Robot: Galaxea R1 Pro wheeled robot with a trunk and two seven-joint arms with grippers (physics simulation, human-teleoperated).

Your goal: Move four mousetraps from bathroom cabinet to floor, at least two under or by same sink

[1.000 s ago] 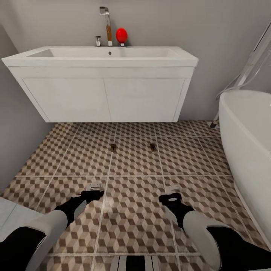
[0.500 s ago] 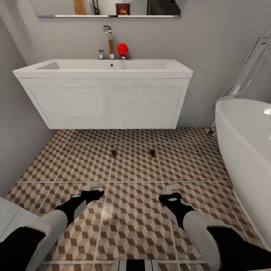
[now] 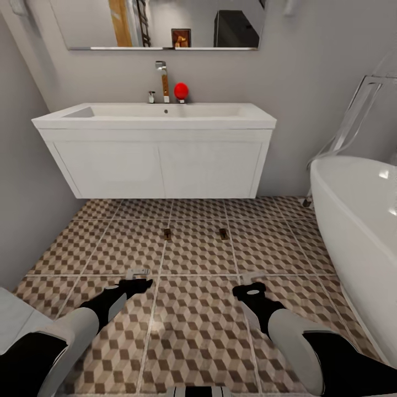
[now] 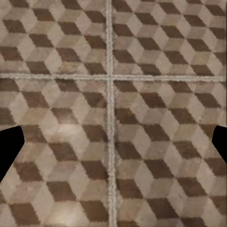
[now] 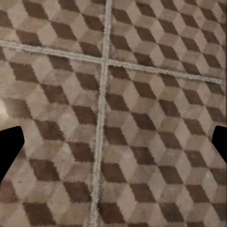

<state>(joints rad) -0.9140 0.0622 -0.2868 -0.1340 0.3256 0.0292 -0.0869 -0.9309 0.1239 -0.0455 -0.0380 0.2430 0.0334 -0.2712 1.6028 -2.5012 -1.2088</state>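
Observation:
Two mousetraps, one [image 3: 167,233] and another [image 3: 223,233], lie flat on the cube-patterned bathroom floor [image 3: 193,320], just in front of the white wall-hung sink [image 3: 154,114]. Both are small dark brown slabs about a tile-width apart. My left gripper [image 3: 138,273] hovers low over the tiles, short of the left trap, and is open. My right gripper [image 3: 252,278] is also open, short of the right trap. In the wrist views the left gripper [image 4: 113,146] and right gripper [image 5: 113,146] have only bare tiles between their spread black fingertips. The cabinet is in view.
A white bathtub [image 3: 358,220] curves along the right side. A grey wall [image 3: 27,193] closes the left. A faucet [image 3: 161,80] and a red ball-like object [image 3: 181,90] stand on the sink, under a mirror [image 3: 165,25]. A white fixture edge [image 3: 11,317] shows at lower left.
The camera has tilted up, so the sink sits lower in the picture and the mirror has come into view. The traps and both arms have kept their places.

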